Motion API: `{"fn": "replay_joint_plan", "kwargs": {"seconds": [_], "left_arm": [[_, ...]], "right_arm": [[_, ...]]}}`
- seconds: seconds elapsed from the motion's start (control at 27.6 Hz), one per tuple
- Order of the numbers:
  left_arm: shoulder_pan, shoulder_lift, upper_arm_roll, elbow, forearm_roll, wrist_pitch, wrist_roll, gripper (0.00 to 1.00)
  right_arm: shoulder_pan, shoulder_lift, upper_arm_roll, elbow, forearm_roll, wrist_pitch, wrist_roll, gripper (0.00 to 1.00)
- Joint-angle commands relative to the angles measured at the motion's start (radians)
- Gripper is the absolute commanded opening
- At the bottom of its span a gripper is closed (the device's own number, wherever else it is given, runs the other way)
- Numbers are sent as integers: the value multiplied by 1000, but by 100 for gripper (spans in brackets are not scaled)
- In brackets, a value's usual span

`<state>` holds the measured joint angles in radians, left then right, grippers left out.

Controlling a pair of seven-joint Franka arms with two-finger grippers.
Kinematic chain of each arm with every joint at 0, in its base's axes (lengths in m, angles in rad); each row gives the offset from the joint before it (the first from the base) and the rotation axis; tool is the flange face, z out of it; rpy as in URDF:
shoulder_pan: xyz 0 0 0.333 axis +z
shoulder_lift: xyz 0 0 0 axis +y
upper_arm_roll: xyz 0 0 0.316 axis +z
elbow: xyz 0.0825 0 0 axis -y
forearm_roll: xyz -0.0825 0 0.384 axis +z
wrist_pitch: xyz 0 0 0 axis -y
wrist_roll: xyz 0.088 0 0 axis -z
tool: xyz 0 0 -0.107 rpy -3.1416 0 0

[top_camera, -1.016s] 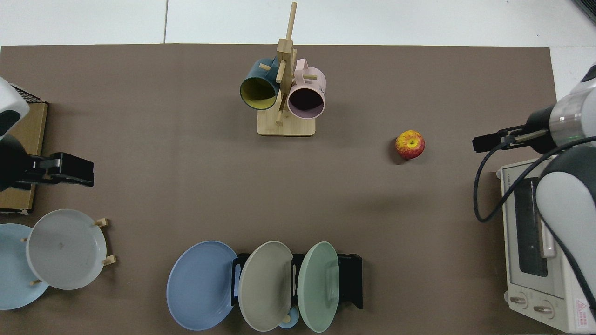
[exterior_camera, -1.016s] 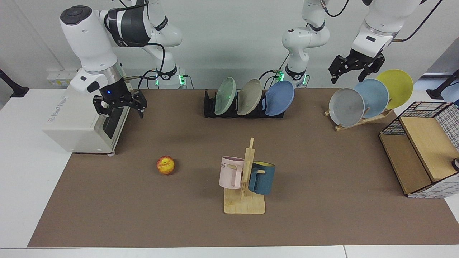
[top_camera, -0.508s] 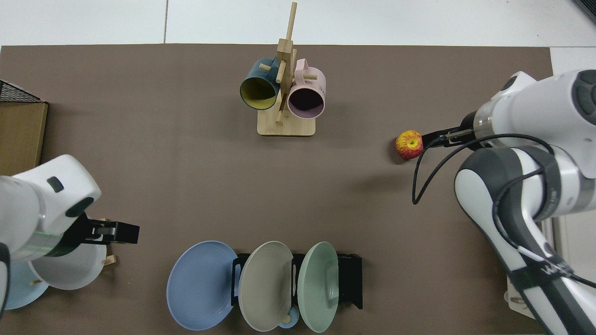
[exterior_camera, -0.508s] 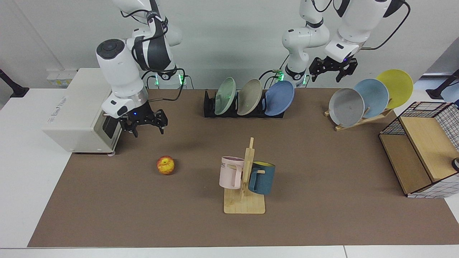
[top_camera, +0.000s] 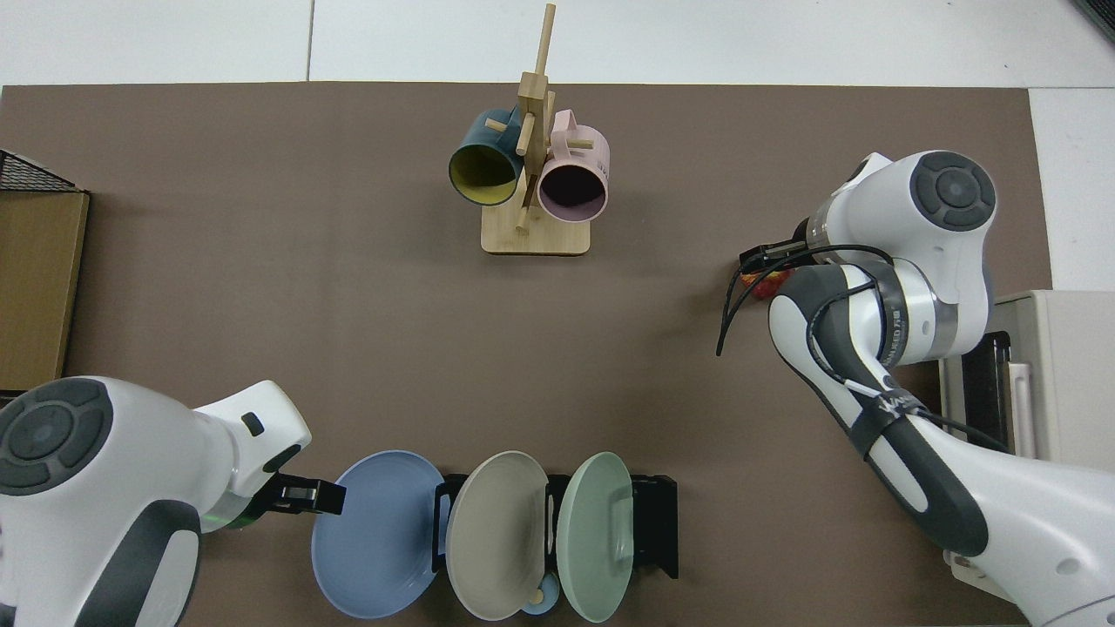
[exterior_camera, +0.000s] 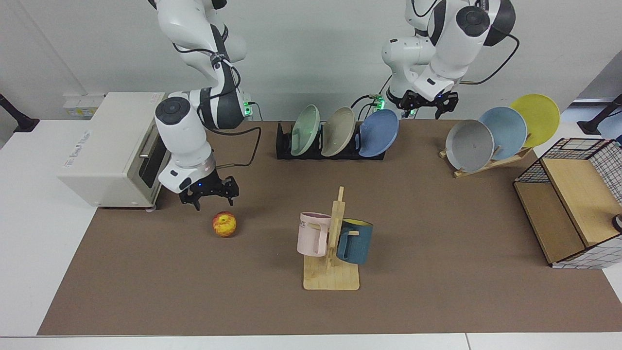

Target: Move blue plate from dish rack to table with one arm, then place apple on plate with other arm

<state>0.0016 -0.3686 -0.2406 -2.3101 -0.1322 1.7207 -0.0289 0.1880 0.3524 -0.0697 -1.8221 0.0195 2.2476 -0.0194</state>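
My right gripper (exterior_camera: 212, 195) is hanging with its fingers spread wide, just above and behind the apple (exterior_camera: 224, 224), which is sitting on the brown table (exterior_camera: 437, 233); nothing is between the fingers. From above, this gripper (top_camera: 766, 259) is covering most of the apple (top_camera: 770, 283), so only a sliver of red and yellow is showing under the black fingers and cable.

My left gripper (exterior_camera: 427, 103) is hovering beside the upper edge of the blue plate (exterior_camera: 378, 132), fingers parted and holding nothing. From above, its black tip (top_camera: 305, 496) is appearing to meet the rim of the blue plate (top_camera: 375, 533), though I cannot tell whether it is touching.

The blue plate is leaning in the end slot of the black dish rack (exterior_camera: 284, 143), next to a beige plate (exterior_camera: 337, 131) and a green plate (exterior_camera: 304, 130).

Farther out, a white toaster oven (exterior_camera: 109, 148) is standing behind my right arm, with grey lettering on its side too small to read. A wooden mug tree (exterior_camera: 333, 253) is holding a pink mug (exterior_camera: 313, 233), printed with letters that seem to end in "ME", and a dark blue mug (exterior_camera: 355, 240). A slanted wooden stand (exterior_camera: 486, 165) is carrying a grey plate (exterior_camera: 469, 145), a pale blue plate (exterior_camera: 505, 130) and a yellow plate (exterior_camera: 537, 116). A wire-sided wooden shelf (exterior_camera: 568, 209) is standing at the table's end.
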Motion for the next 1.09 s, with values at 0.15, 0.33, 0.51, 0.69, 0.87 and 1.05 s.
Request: {"fn": "replay_joint_plan", "kwargs": {"seconds": [0.15,0.33,0.51,0.69,0.87,1.05], "left_arm": [[-68,-50,7,-137,-66,108,14,99],[-72,-46,4,-170,-66,143,15,96],[-106,-46,6,-172,-66,135,3,43],[-107,-46,6,-170,-64,129,7,6],[-106,-44,4,-166,-44,112,3,0],[-95,-46,4,-155,25,88,1,0]], "right_arm": [[1,76,4,10,-6,38,47,100],[4,86,4,9,-6,40,67,100],[5,97,4,9,-10,58,62,49],[10,97,4,12,-38,47,62,0],[22,92,2,14,-38,37,64,0],[21,69,1,21,-38,6,58,0]]}}
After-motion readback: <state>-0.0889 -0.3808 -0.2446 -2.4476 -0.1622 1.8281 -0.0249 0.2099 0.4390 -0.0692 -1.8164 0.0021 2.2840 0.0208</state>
